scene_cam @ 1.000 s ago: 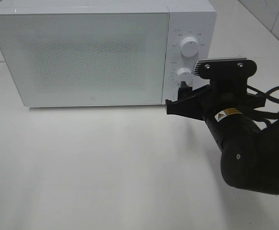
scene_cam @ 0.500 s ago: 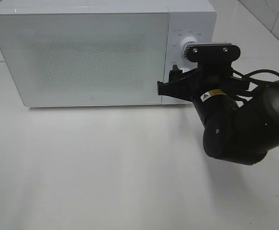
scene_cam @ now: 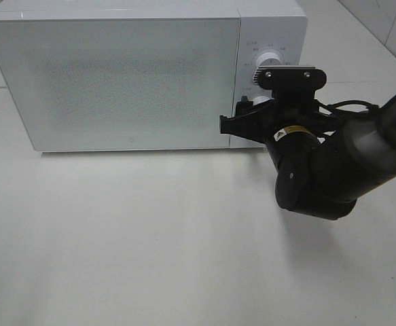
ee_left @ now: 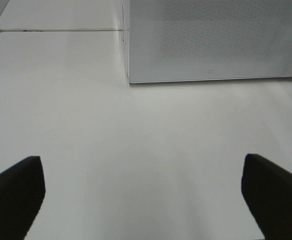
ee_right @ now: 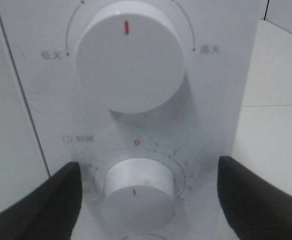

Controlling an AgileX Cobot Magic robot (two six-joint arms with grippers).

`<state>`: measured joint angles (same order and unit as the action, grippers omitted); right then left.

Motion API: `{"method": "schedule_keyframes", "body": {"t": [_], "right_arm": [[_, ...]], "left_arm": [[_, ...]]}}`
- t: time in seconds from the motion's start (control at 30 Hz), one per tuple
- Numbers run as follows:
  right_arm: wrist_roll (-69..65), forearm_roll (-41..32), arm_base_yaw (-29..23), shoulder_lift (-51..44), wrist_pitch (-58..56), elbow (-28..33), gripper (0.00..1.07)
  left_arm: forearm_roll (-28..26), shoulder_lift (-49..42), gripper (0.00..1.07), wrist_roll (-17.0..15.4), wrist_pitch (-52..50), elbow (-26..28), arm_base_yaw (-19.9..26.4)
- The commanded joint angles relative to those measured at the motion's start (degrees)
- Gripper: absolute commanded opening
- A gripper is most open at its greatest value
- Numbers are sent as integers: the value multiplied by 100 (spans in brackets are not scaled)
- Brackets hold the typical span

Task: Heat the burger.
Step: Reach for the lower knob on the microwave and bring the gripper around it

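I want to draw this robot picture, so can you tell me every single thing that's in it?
microwave: one, white, door shut, at the back of the table
big knob: one, white with a red mark, upper part of the microwave's control panel
small knob: one, white with a red mark, below the big knob
table: one, white, under everything
burger: none to be seen in any view
right arm: one, black, in front of the control panel
right gripper: one, black, open, one finger on each side of the small knob, not touching it
left gripper: one, black, open, over bare table in front of the microwave
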<state>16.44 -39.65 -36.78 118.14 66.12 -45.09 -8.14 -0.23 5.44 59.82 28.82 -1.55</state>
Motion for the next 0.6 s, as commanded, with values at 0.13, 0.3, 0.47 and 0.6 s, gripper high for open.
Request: {"method": "schedule_keyframes", "body": {"t": [0.13,0.3,0.47,0.6], "right_arm": [[-103,80,23,40,0,-63,71],[-103,80,23,40,6,-63,71],[-97,74,23,138,6,-178,71],[-97,34,23,206,6,-304,71]], "left_arm": [[-17,-115,100,11,-46,-17,17],[-17,-115,100,11,-46,-17,17],[-17,-115,100,11,-46,-17,17],[-17,-115,100,11,-46,-17,17]]}}
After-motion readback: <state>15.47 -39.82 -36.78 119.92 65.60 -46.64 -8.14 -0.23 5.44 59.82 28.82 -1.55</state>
